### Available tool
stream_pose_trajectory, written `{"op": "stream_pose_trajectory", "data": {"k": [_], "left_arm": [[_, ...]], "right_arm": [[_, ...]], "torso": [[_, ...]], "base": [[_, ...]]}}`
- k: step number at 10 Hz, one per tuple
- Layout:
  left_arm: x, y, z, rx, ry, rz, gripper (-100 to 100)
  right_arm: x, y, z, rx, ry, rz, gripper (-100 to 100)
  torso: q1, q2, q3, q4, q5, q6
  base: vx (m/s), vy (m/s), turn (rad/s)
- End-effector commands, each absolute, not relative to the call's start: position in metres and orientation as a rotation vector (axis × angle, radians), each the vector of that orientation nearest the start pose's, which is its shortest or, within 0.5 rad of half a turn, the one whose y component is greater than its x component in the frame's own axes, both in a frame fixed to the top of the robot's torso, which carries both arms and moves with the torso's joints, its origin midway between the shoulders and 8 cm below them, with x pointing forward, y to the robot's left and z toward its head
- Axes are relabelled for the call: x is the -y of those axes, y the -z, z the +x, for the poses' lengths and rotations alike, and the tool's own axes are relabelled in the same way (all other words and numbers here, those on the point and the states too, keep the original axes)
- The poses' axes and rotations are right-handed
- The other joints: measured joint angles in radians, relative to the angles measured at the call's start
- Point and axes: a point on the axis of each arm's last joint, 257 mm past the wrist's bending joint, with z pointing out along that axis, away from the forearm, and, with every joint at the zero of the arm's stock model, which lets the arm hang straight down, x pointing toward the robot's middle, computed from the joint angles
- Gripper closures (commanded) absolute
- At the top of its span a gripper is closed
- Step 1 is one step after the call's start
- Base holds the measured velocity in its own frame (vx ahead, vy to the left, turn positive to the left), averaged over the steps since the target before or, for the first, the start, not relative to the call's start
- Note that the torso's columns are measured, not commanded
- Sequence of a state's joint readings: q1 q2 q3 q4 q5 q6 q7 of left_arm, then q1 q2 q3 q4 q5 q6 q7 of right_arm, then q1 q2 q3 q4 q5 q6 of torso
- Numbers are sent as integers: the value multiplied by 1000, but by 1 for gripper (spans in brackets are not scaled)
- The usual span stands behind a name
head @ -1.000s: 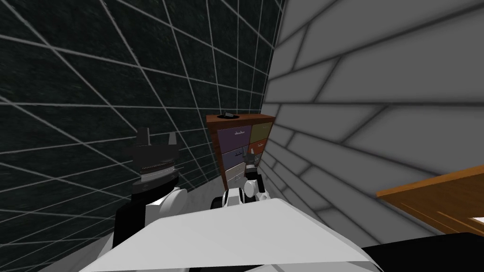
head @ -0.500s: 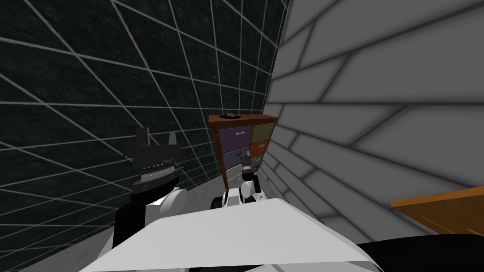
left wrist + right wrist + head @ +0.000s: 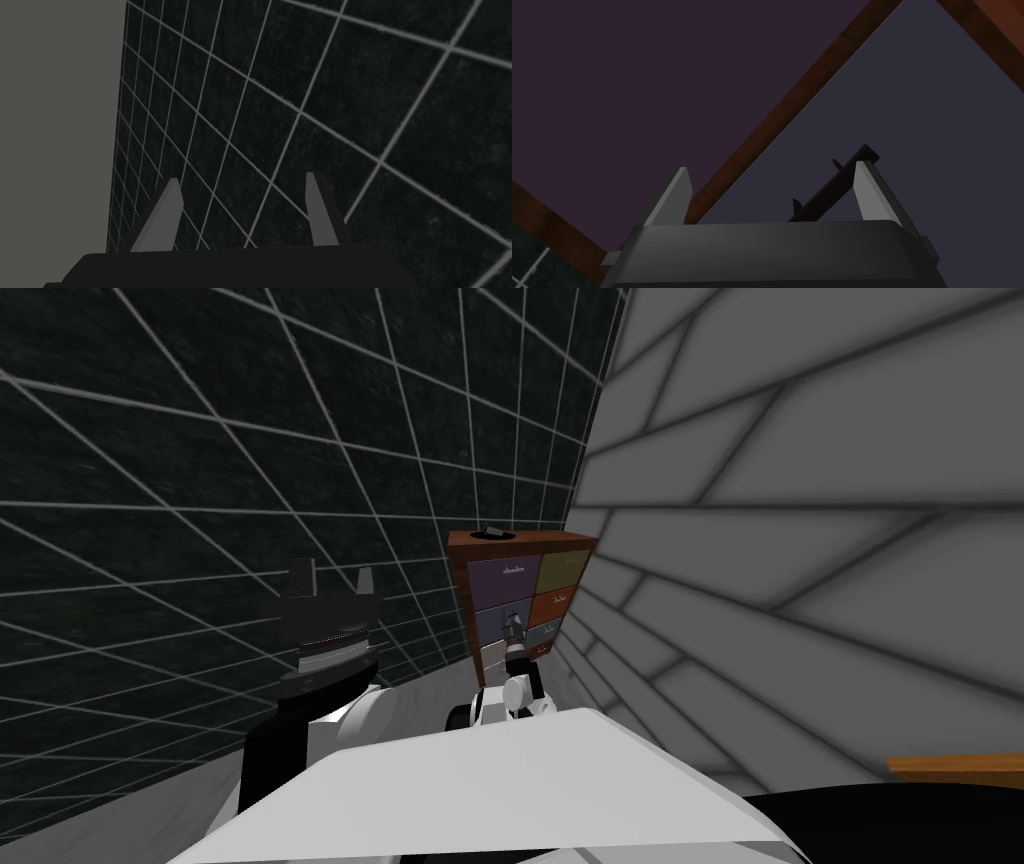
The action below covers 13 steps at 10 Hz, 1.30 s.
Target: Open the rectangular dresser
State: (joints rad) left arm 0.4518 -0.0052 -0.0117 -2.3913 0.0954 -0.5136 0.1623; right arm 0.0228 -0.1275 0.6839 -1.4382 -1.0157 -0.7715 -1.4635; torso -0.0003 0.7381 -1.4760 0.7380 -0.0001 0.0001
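Now right tool (image 3: 772, 184) spread wide; dresser (image 3: 505, 573) drawer handle (image 3: 832, 189) close ahead, beside one finger (image 3: 871, 195).

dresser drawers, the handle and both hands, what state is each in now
dresser: upright, every drawer front looks shut
slate drawer: shut
handle: not gripped, between the right hand's fingers, nearer one of them
right hand: open, at the slate drawer's handle
left hand: open, holding nothing
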Motion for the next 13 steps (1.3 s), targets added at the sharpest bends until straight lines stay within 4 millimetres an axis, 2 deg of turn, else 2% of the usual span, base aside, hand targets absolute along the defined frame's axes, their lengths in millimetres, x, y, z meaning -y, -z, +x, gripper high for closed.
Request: {"op": "stream_pose_trajectory", "data": {"k": [1,5,8,9,10,11,12,13], "left_arm": [[-277,-89,316,-391,1584,-629,0],[-277,-89,316,-391,1584,-629,0],[-277,-89,316,-391,1584,-629,0],[-277,-89,316,-391,1584,-629,0],[-277,-89,316,-391,1584,-629,0],[-277,-89,316,-392,1584,-629,0],[-277,-89,316,-391,1584,-629,0],[-277,-89,316,-391,1584,-629,0]], "right_arm": [[67,237,460,-662,1778,-1477,-100],[58,266,459,-736,1654,-1480,-100],[57,278,458,-765,1610,-1483,-100],[58,275,458,-758,1619,-1483,-100],[50,268,466,-757,1613,-1482,-100],[53,273,461,-761,1615,-1480,-100],[52,272,461,-759,1614,-1481,100],[49,270,461,-754,1612,-1481,100]], "torso": [[0,0,0,0,0,0],[0,0,0,0,0,0],[1,0,0,0,0,0],[1,0,0,0,0,0],[1,0,0,0,0,0],[0,-3,-2,-1,0,0],[0,-1,-1,-1,0,0],[1,1,1,0,0,0]], "base": [[-4,-21,94],[-5,-25,109],[-2,-21,51],[-1,-6,9],[64,-17,-35],[42,-9,-4],[6,-1,1],[-85,-23,-10]]}}
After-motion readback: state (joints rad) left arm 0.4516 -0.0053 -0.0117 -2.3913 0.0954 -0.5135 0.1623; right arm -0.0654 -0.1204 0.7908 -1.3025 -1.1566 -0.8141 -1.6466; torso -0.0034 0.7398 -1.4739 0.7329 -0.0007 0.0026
